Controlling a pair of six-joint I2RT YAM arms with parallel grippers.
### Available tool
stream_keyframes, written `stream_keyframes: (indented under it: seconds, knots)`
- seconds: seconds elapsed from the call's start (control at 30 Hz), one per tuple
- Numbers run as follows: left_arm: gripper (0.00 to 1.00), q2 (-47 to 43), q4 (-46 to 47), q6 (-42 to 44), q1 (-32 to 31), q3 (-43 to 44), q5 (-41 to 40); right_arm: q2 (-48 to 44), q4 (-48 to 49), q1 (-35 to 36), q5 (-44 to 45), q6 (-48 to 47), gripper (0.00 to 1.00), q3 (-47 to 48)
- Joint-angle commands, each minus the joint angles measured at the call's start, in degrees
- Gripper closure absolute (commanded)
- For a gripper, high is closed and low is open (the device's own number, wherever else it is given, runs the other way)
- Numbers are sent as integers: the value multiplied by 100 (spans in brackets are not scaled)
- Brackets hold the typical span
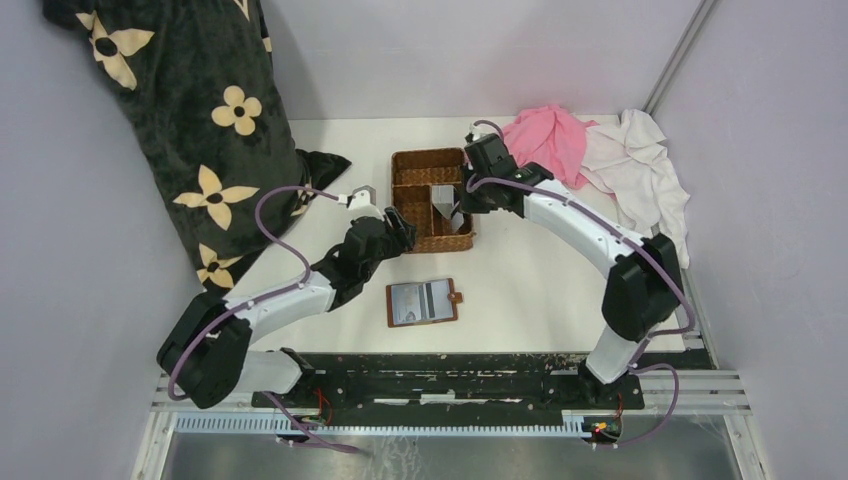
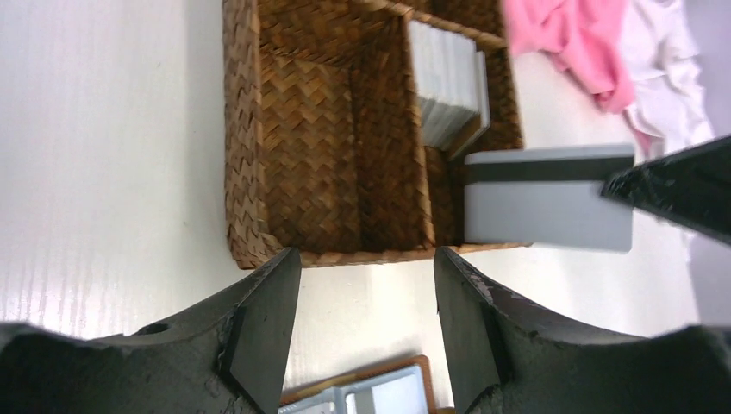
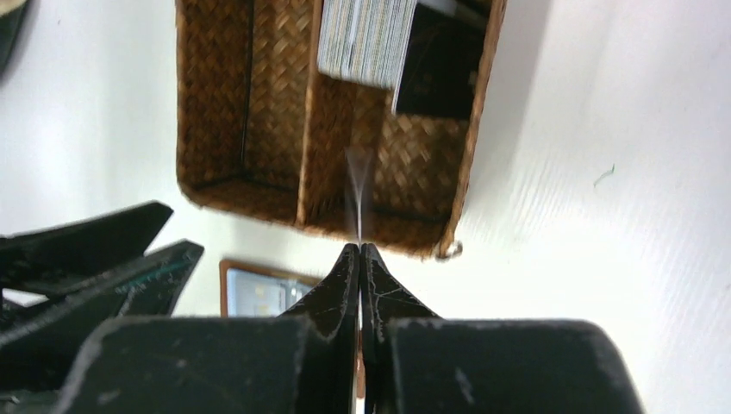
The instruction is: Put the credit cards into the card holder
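R gripper (image 3: pixel 359 251) is clamped hard on one card (image 2: pixel 547 200), pinching only its short edge so most of it sticks out free, which I reckon suits sliding it into a slot. Card hangs above the near-right corner of the basket (image 2: pixel 244 129), clear of the weave afaict: edge-on in the R wrist view, grey w/ a dark stripe in the L wrist view. The stack of cards (image 2: pixel 444 82) stands upright in a compartment behind it. L gripper (image 2: pixel 366 259) is spread wide w/ nothing in it, hovering at the basket's near edge, prob. parked to steady the basket or brace the holder. Card holder (image 1: pixel 422 302) lies opened flat on the table (image 1: pixel 540 280) betw. the arms, just near of the basket, inside facing up, so the carry should be short.
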Motion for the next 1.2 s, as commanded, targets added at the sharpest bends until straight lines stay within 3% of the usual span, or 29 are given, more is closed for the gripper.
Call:
stream_keyframes:
  seconds: [0.0,0.13,0.4,0.57,0.83,1.17]
  knots:
    - [35,-632,75,142,0,-160,505,-937,10,152,-36,-155,99,-540]
    - [35,-1231,116,280,-16,-423,913,-1791,0,194,-615,-192,99,-1205]
    - [34,-1664,286,987,-27,-536,3244,-3195,34,200,-2123,-267,99,-2407]
    - [33,-1545,616,944,-68,-541,4481,-3774,205,199,-2828,-122,99,-3043]
    - [31,-886,1005,797,-151,-422,5819,-4006,636,192,-3589,212,99,-3508]
    - [33,-521,1483,654,-223,-575,6274,-3837,991,-69,-4077,257,99,-3777]
